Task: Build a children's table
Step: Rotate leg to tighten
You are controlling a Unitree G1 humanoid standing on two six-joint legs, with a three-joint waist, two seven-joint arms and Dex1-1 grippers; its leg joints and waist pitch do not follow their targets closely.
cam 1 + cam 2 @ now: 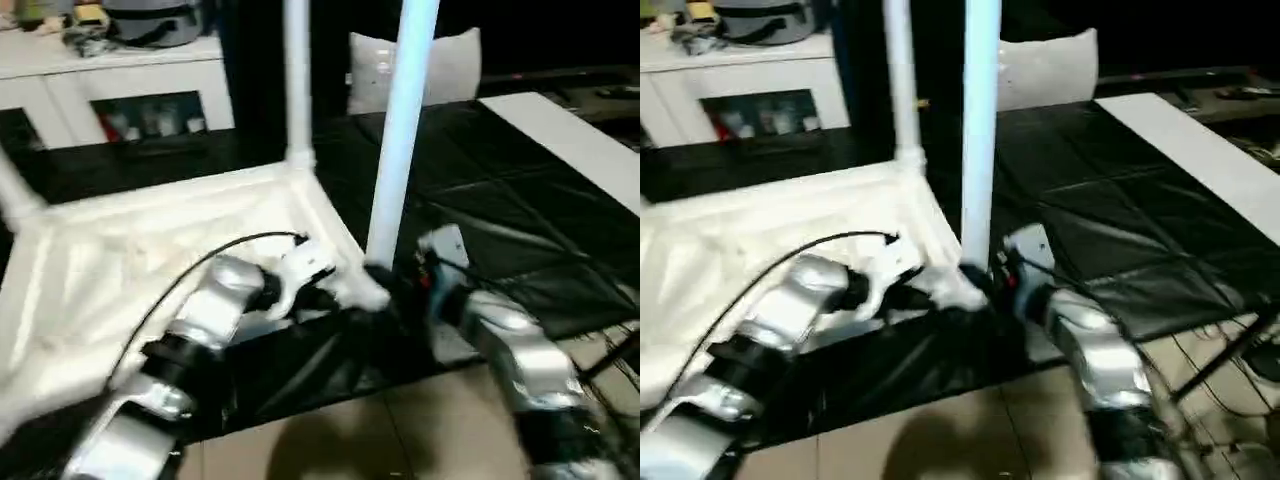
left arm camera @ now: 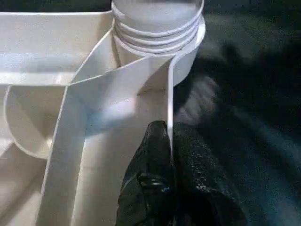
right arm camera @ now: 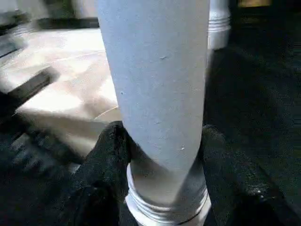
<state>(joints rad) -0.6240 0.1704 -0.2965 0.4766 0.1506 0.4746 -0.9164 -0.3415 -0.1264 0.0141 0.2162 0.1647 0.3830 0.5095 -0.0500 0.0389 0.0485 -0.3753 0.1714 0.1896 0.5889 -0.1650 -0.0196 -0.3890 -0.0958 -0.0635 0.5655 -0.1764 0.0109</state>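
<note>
Tapered leg (image 3: 155,84) (smooth white tube), ribbed tabletop (image 1: 150,250)

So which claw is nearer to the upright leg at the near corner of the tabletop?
The right claw: its fingers close around the base of that leg. The left claw is beside it, pinching the tabletop rim near the corner socket.
</note>
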